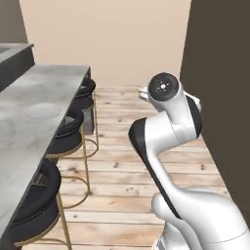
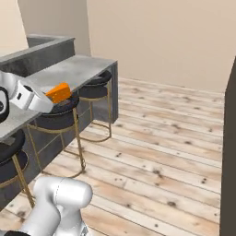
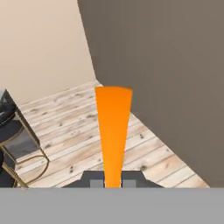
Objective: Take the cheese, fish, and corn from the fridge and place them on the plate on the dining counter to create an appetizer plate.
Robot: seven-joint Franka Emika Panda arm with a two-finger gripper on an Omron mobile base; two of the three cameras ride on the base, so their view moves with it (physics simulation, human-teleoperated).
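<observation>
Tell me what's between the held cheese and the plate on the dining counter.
Left base view: only bare dining counter around the plate. Right base view: the cheese hangs above the black stools.

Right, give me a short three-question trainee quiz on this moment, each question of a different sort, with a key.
1. True or false: the gripper is shut on the cheese.
2. Multiple choice: the plate on the dining counter holds: A) fish, B) corn, C) nothing visible.
3. Fill in: the seats beside the dining counter are black ____.

Key: 1 true; 2 C; 3 stools.
</observation>
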